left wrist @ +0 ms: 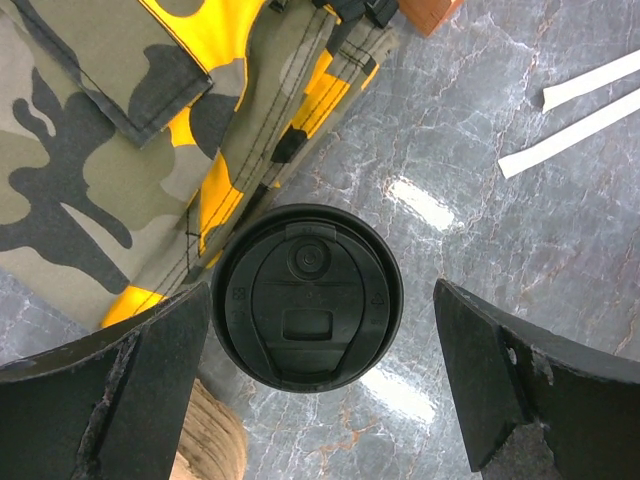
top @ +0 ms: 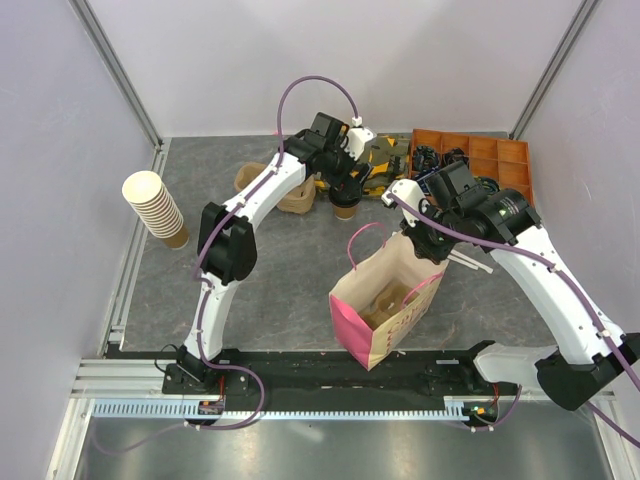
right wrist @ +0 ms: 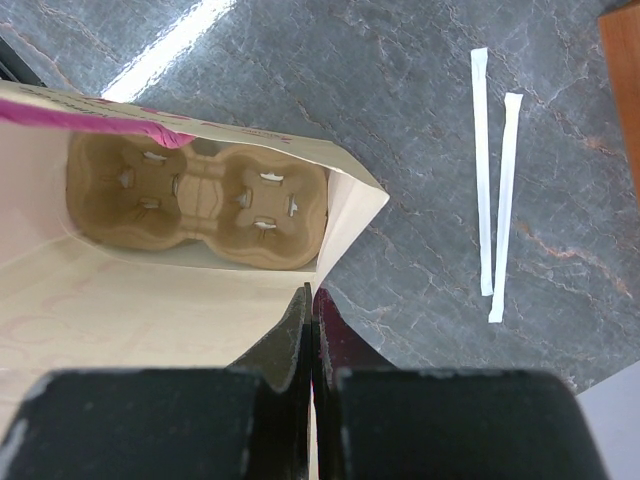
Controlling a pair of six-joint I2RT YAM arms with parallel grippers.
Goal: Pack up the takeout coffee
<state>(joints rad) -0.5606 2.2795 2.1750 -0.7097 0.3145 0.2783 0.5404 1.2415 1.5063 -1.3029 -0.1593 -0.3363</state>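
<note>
The takeout coffee (top: 345, 209), a tan paper cup with a black lid (left wrist: 307, 297), stands upright on the grey table behind the bag. My left gripper (top: 345, 192) hovers over it, open. In the left wrist view its fingers (left wrist: 120, 390) flank the lid without touching it, the left one nearer. The pink and cream paper bag (top: 385, 305) stands open near the table's front. My right gripper (right wrist: 312, 300) is shut on the bag's rim (right wrist: 345, 215), with the paper wall pinched between its fingers. A brown pulp cup carrier (right wrist: 200, 205) lies at the bottom of the bag.
A camouflage and yellow cloth (left wrist: 120, 130) lies just behind the cup. Another pulp carrier (top: 268, 186) sits to the cup's left. A leaning stack of lidless cups (top: 155, 205) is at far left, an orange parts bin (top: 490, 160) at back right, and two wrapped straws (right wrist: 495, 200) lie right of the bag.
</note>
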